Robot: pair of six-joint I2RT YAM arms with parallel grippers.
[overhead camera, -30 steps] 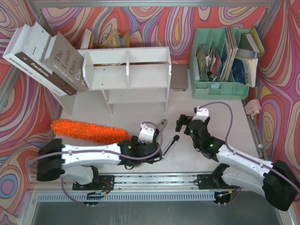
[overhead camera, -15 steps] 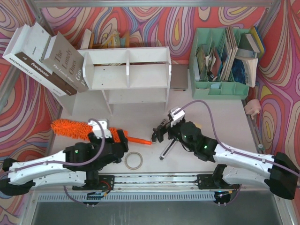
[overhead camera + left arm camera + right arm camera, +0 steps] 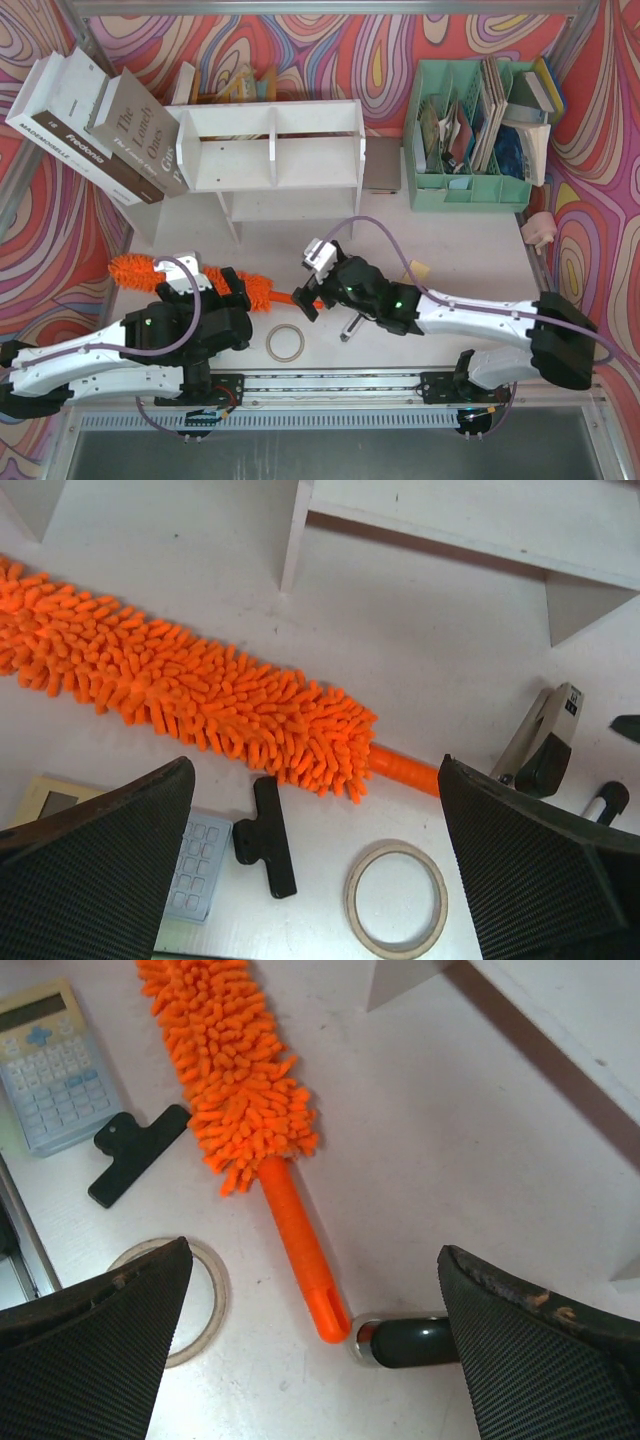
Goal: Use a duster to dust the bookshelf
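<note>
Duster lying on table (handle rightward); left and right jaws wide, empty.

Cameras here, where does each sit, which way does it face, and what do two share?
Top external: fixed above and behind the arms, looking down at the table; both arms show, left gripper and right gripper open by the duster.
Left wrist: on the left arm, looking down at the duster's fluffy head; own fingers fill lower corners.
Right wrist: on the right arm, looking down at the duster's handle; own fingers likewise.
Shared: both wrist views show duster, tape ring, black clip.
</note>
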